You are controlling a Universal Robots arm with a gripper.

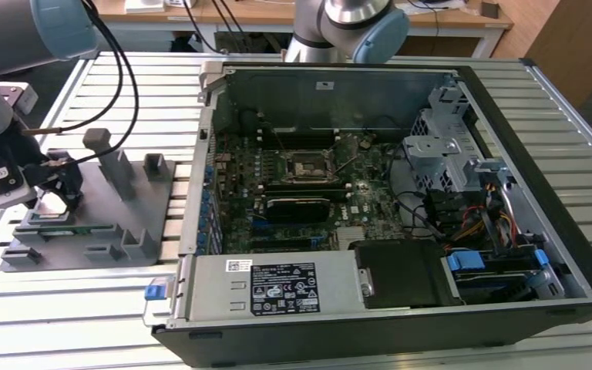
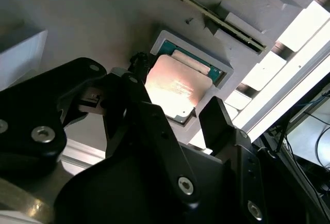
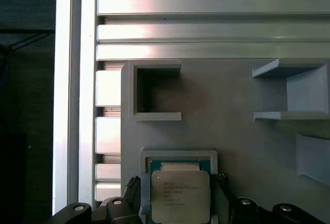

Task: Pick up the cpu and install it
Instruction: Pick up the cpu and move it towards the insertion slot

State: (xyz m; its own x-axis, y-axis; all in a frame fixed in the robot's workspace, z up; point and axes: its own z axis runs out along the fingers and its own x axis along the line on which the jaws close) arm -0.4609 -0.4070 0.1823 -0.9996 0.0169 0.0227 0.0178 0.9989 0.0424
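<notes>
The gripper (image 1: 58, 185) hangs low over the grey holder tray (image 1: 121, 193), well apart from the open computer case (image 1: 543, 154). The cpu (image 3: 180, 195) lies directly beneath it, flat in its square pocket with the dull metal top facing up. In both wrist views the jaws stand apart, one black fingertip (image 3: 133, 190) on each flank of the chip. A sliver of the pocket's wall shows between each finger and the chip's edge, so I judge that the grip has not closed (whether a pad grazes the edge I cannot tell). A long narrow memory stick (image 2: 227, 22) rests on edge in a slot of the same tray, just beyond the cpu from the gripper. The silver socket frame (image 1: 307, 164) sits on the green motherboard inside the case, far from the gripper toward the exterior view's right, with a dark centre and nothing seated in it as far as I can make out. By my reading the task is at its very start: the approach and the straddling of the chip are done, while clamping, lifting, carrying across and seating it in the socket all remain.
</notes>
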